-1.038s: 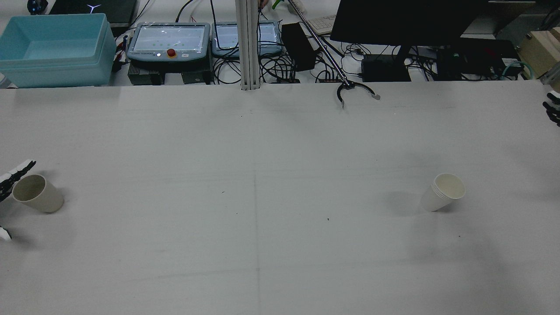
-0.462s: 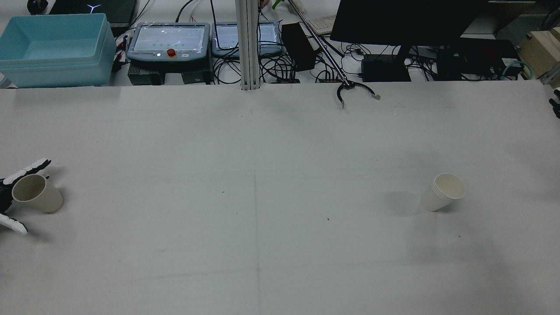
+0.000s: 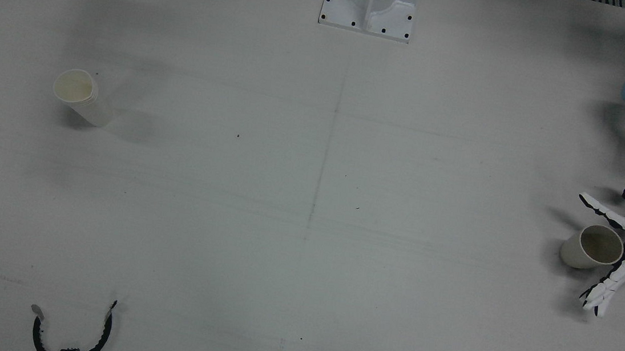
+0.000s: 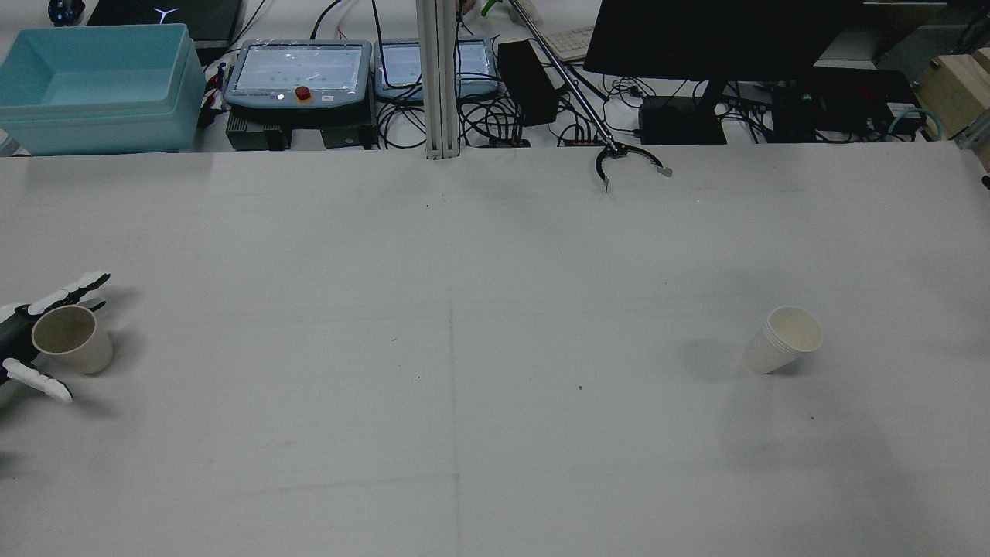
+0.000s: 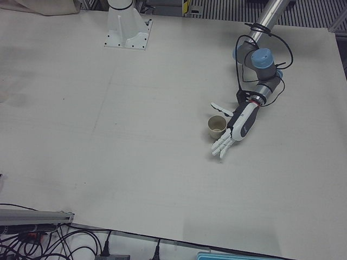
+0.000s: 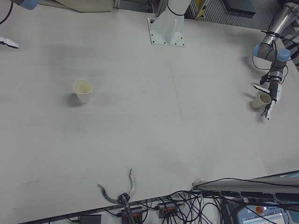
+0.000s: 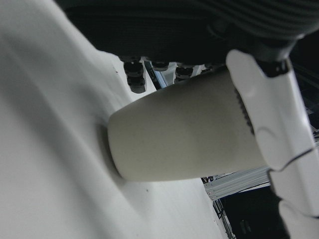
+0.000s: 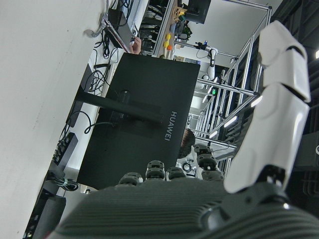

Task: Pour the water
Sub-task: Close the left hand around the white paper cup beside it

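- Step in hand: approach/pre-grasp on the source cup. left hand sits around the tan cup at centre-right of the left-front view, spread, thumb on one side and the rest of the fingers on the other, nothing held yet.
- Tan cup stands upright on the surface, right edge of the front view, far left of the rear view.
- Target looks like the white cup (appears to be a nested stack, ribbed rim), upper left of the front view, lower right in the rear view. Well apart from the tan cup, nearly the whole surface between them.
- right hand: only fingertips at the upper left edge of the right-front view; its own camera shows fingers extended, holding nothing, pointed at the monitor.
- Next move, my read: close the fingers on the cup wall without crushing it (paper, thin), lift level, carry across to the white cup, then tilt.
- View differences: the left hand view shows the cup wall close up, one finger lying along it, contact likely but can't confirm; the front view shows a visible gap on the thumb side. The rear view crops most of the left hand.
- Water level not readable in any view; the tan cup's interior just looks tan.
- A black grabber claw lies at the top centre of the rear view, clear of the path.
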You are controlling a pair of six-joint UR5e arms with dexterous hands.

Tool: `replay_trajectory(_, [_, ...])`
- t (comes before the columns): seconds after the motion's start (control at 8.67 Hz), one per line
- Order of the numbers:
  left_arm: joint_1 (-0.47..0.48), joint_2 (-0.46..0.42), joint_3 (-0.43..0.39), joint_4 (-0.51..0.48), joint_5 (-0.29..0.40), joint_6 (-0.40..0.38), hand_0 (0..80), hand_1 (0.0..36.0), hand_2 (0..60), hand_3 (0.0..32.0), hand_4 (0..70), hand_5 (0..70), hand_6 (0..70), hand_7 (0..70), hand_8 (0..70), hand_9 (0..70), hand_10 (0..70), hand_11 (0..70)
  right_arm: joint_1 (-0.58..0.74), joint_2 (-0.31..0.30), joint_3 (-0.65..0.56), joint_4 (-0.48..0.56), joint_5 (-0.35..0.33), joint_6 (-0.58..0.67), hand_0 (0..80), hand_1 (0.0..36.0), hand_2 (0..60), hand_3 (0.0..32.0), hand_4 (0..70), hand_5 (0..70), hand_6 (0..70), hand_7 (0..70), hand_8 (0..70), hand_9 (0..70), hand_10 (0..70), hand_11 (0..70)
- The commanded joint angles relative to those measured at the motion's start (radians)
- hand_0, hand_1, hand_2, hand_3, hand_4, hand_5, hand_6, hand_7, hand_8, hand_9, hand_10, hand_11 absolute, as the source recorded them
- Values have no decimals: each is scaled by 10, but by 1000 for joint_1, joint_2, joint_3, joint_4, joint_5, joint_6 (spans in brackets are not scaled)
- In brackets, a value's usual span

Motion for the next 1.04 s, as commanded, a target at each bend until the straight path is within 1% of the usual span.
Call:
replay_trajectory(0.0, [1, -29, -2, 22, -3, -1, 515, 107, 0, 0, 130, 50, 56, 94, 1, 4, 78, 132, 21, -10, 0, 4, 0, 0, 472, 190, 186, 0, 0, 23, 0, 39, 45, 63, 1, 21])
replay_trajectory(0.12, [-1, -29, -6, 13, -6, -3, 517, 107, 0, 0, 135, 56, 58, 96, 1, 5, 80, 135, 30, -14, -1, 4, 0, 2, 472, 190, 184, 0, 0, 20, 0, 35, 45, 63, 0, 20])
replay_trajectory(0.23, [-2, -29, -12, 19, -7, -12, 532, 122, 0, 0, 172, 141, 64, 107, 3, 13, 83, 140, 36, -14, -1, 4, 0, 2, 472, 189, 185, 0, 0, 17, 0, 32, 45, 63, 0, 17])
replay_trajectory(0.35, [-2, -29, -12, 46, -29, -42, 559, 161, 17, 0, 344, 700, 74, 134, 6, 34, 96, 155, 44, -14, 0, 4, 0, 2, 472, 190, 187, 0, 0, 20, 0, 34, 46, 64, 0, 19])
replay_trajectory(0.46, [-2, -29, -12, 63, -35, -55, 592, 189, 114, 0, 669, 700, 114, 181, 34, 70, 119, 183, 49, -14, 0, 4, 0, 2, 472, 191, 196, 0, 0, 21, 0, 37, 46, 65, 2, 22])
replay_trajectory(0.58, [-1, -29, -12, 63, -35, -53, 647, 233, 199, 0, 700, 700, 163, 211, 67, 107, 141, 216, 53, -14, 0, 4, 0, 2, 474, 193, 197, 0, 0, 24, 0, 37, 45, 64, 2, 23])
replay_trajectory(0.69, [-1, -29, -15, 63, -35, -59, 714, 324, 491, 0, 700, 700, 187, 224, 84, 124, 152, 235, 58, -14, 2, 4, 0, 2, 475, 195, 205, 0, 0, 25, 0, 39, 44, 64, 2, 23])
replay_trajectory(0.81, [-2, -29, -44, 91, -35, -70, 602, 360, 600, 0, 700, 700, 187, 235, 87, 129, 158, 244, 70, -14, 3, 4, 0, 2, 476, 197, 205, 0, 0, 29, 0, 45, 44, 64, 1, 22])
replay_trajectory(0.92, [-2, -29, -81, 153, -33, -108, 575, 360, 600, 0, 700, 700, 184, 239, 84, 126, 157, 242, 88, -14, 3, 4, 2, 2, 477, 198, 205, 0, 0, 30, 0, 45, 42, 62, 0, 19])
